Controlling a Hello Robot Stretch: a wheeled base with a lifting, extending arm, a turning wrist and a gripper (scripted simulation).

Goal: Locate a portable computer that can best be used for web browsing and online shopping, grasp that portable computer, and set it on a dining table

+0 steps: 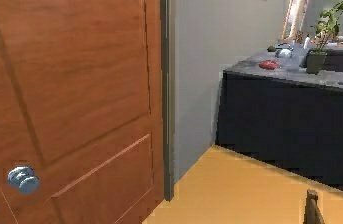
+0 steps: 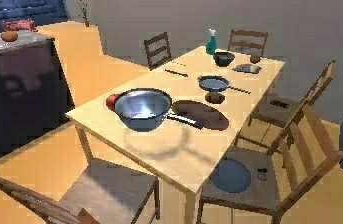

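A light wooden dining table (image 2: pixel 175 150) stands in the middle of the arm side view. On it sit a large steel bowl (image 2: pixel 142 106), a dark oval mat (image 2: pixel 200 114), a red apple (image 2: pixel 112 101), a small pan (image 2: pixel 214 84), a dark bowl (image 2: pixel 223 57) and a green spray bottle (image 2: pixel 211 40). The forward view holds a dark counter (image 1: pixel 289 112) at the right, carrying a potted plant (image 1: pixel 322 42) and a small red thing (image 1: pixel 269 65).
A brown wooden door (image 1: pixel 69 100) with round knobs (image 1: pixel 22 178) stands close at the forward view's left, next to a grey wall. Several wooden chairs (image 2: pixel 279 165) ring the table; one seat holds a round grey-blue disc (image 2: pixel 229 176). A dark cabinet (image 2: pixel 19 95) stands left of the table.
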